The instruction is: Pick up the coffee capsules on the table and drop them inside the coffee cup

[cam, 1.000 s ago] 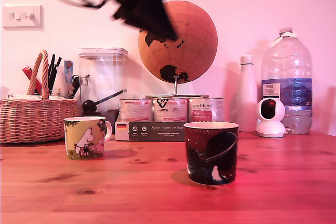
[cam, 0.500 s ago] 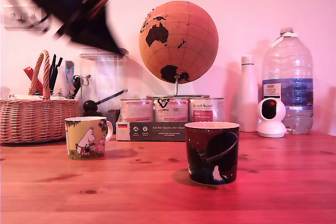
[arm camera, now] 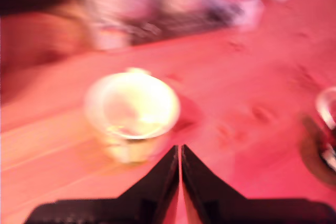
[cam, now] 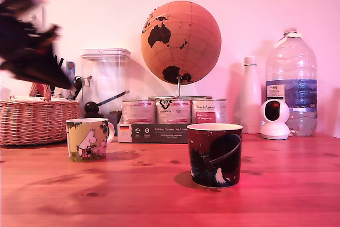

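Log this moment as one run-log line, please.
gripper: shut, empty | above pale mug | dark mug: untouched | capsules: none visible

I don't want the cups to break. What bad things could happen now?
The gripper is blurred in the exterior view, so it seems to be moving fast above the pale mug and might bump it. Its tips look almost closed with nothing visible between them, and no capsule shows on the table, so it may have nothing to drop.
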`<state>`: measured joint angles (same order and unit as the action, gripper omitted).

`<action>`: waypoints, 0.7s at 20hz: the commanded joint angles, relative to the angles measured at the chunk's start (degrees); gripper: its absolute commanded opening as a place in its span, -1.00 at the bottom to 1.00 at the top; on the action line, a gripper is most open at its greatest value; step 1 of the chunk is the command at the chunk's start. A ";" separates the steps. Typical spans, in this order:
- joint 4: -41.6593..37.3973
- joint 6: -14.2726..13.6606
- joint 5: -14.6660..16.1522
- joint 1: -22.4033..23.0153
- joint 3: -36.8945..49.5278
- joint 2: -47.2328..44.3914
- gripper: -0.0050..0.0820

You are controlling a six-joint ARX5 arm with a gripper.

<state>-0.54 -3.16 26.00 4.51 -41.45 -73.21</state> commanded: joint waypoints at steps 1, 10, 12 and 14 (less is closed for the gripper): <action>-1.97 1.77 -0.66 -0.74 3.72 3.21 -0.93; -7.21 4.72 -7.43 -1.42 19.58 20.50 -0.93; -7.23 5.77 -7.52 -1.42 22.56 24.63 -0.93; -6.78 6.47 -7.69 -1.40 24.72 28.79 -0.93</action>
<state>-6.94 2.85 18.28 3.27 -17.91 -45.74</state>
